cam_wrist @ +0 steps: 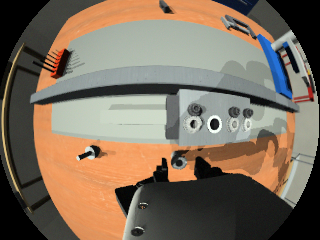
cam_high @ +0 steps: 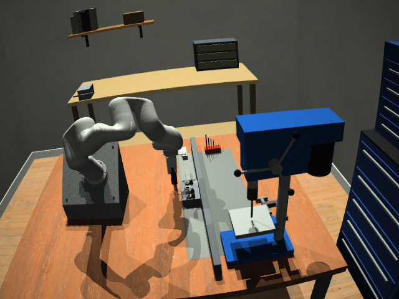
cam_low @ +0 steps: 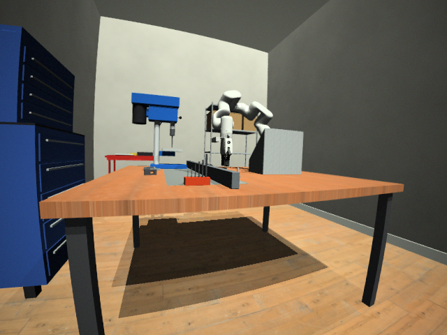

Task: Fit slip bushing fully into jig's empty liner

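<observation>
My gripper (cam_high: 174,187) (cam_low: 225,164) (cam_wrist: 180,166) points straight down, low over the orange table, just left of the jig. Its fingers stand half apart. In the wrist view a small grey ringed slip bushing (cam_wrist: 178,159) shows between the fingertips, narrower than the gap, and I see no finger touching it. The jig's light grey block (cam_high: 190,200) (cam_wrist: 220,103) carries a row of liners. One liner (cam_wrist: 214,123) shows a white rim and a dark open hole. The light grey sliding plate (cam_high: 184,166) (cam_wrist: 114,116) runs along the long grey rail (cam_high: 202,193) (cam_wrist: 134,83).
A small dark-headed pin (cam_wrist: 87,154) lies on the table. A red drill-bit rack (cam_high: 212,147) (cam_low: 197,180) (cam_wrist: 59,62) stands beyond the rail. The blue drill press (cam_high: 283,154) (cam_low: 156,108) stands on the far side of the rail. The arm's grey base block (cam_high: 93,186) (cam_low: 278,151) is close by.
</observation>
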You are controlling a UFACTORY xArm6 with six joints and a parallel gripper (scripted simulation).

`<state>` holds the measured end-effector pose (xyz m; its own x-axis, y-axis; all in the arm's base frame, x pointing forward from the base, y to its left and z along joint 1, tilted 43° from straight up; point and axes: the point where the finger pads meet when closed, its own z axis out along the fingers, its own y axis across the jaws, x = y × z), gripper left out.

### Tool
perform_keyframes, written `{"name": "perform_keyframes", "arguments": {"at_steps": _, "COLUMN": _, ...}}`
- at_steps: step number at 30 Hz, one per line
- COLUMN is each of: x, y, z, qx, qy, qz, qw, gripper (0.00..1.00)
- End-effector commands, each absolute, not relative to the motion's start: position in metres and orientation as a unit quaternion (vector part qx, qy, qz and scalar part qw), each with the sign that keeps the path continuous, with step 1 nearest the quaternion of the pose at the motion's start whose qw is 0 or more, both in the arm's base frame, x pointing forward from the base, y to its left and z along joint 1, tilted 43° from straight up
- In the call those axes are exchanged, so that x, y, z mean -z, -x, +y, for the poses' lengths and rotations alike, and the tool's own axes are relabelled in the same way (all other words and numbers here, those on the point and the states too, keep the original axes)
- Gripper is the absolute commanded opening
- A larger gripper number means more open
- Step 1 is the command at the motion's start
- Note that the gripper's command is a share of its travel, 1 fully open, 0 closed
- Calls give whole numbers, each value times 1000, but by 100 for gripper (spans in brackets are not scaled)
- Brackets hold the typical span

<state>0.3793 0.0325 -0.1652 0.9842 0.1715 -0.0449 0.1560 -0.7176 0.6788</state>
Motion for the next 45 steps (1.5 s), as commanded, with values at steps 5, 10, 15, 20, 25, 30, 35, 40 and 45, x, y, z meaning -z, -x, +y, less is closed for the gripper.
{"name": "perform_keyframes", "arguments": {"at_steps": 5, "x": 165, "y": -381, "z": 34, "qx": -12, "qy": -927, "qz": 89, "qw": 365, "gripper": 50}}
{"name": "perform_keyframes", "arguments": {"at_steps": 10, "x": 165, "y": -382, "z": 34, "qx": -12, "qy": -927, "qz": 89, "qw": 365, "gripper": 50}}
{"name": "perform_keyframes", "arguments": {"at_steps": 15, "x": 165, "y": -382, "z": 34, "qx": -12, "qy": -927, "qz": 89, "qw": 365, "gripper": 50}}
{"name": "perform_keyframes", "arguments": {"at_steps": 20, "x": 165, "y": -382, "z": 34, "qx": -12, "qy": -927, "qz": 89, "qw": 365, "gripper": 50}}
{"name": "perform_keyframes", "arguments": {"at_steps": 25, "x": 165, "y": -382, "z": 34, "qx": -12, "qy": -927, "qz": 89, "qw": 365, "gripper": 50}}
{"name": "perform_keyframes", "arguments": {"at_steps": 30, "x": 166, "y": -382, "z": 33, "qx": -12, "qy": -927, "qz": 89, "qw": 365, "gripper": 50}}
{"name": "perform_keyframes", "arguments": {"at_steps": 35, "x": 167, "y": -382, "z": 32, "qx": -12, "qy": -927, "qz": 89, "qw": 365, "gripper": 50}}
{"name": "perform_keyframes", "arguments": {"at_steps": 40, "x": 169, "y": -382, "z": 30, "qx": -12, "qy": -927, "qz": 89, "qw": 365, "gripper": 50}}
{"name": "perform_keyframes", "arguments": {"at_steps": 45, "x": 172, "y": -382, "z": 27, "qx": -12, "qy": -927, "qz": 89, "qw": 365, "gripper": 50}}
